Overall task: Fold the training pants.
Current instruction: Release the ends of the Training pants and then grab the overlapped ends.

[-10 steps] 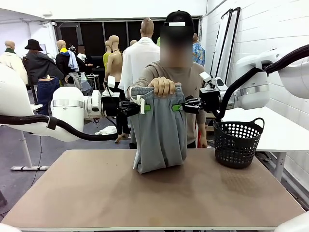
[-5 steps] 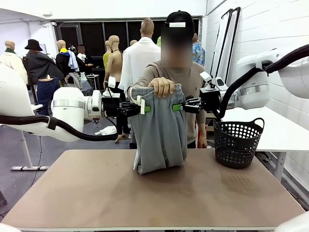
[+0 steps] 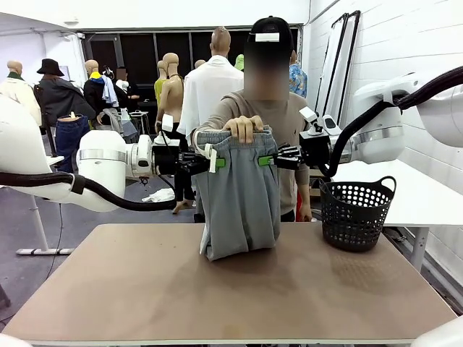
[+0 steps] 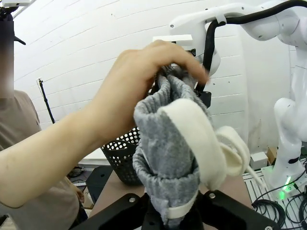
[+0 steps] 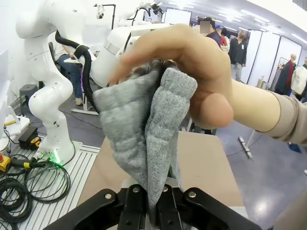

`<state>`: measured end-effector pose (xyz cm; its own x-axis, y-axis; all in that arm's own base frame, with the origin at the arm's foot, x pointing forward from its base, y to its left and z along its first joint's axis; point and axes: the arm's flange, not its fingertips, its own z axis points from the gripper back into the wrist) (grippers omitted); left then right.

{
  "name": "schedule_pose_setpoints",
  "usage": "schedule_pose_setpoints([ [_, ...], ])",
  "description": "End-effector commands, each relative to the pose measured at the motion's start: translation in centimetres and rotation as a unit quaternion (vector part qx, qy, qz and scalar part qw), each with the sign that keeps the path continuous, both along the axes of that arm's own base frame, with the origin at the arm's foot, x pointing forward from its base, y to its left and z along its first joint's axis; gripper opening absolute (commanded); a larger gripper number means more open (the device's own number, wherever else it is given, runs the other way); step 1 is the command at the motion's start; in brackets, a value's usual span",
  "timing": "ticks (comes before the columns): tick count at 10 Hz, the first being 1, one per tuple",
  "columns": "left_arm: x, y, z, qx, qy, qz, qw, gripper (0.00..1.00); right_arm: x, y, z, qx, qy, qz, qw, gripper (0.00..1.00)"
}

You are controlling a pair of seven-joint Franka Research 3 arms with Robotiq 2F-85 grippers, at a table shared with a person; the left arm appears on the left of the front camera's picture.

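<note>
The hand [image 3: 244, 128] now sits slightly higher, gripping the pants [image 3: 241, 195] at 12 o'clock. The left gripper [image 3: 216, 163] (9 o'clock) and right gripper [image 3: 265, 160] (3 o'clock) are clamped on the pants.

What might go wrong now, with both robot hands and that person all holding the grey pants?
The left hand and right hand pinch only the waistband edges of the training pants; the fabric may slip out.
The person's hand grips between them; a sudden pull might tug it.

pants [image 3: 240, 202]: between left fingers [image 3: 218, 163] and right fingers [image 3: 265, 160], lower end on bench [image 3: 145, 289]
hand [image 3: 244, 129]: on pants' top, between the fingers
basket [image 3: 357, 215]: on bench, below right fingers
</note>
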<state>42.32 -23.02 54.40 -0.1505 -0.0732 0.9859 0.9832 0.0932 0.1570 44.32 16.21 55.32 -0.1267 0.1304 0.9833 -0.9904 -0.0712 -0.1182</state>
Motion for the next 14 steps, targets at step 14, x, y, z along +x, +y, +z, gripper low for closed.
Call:
schedule_pose_setpoints([
  [14,-0.13,-0.02,0.22,-0.006,-0.009,0.003,1.000,0.00,-0.07,0.10,0.02,0.000,0.000,0.002,1.000,0.00],
])
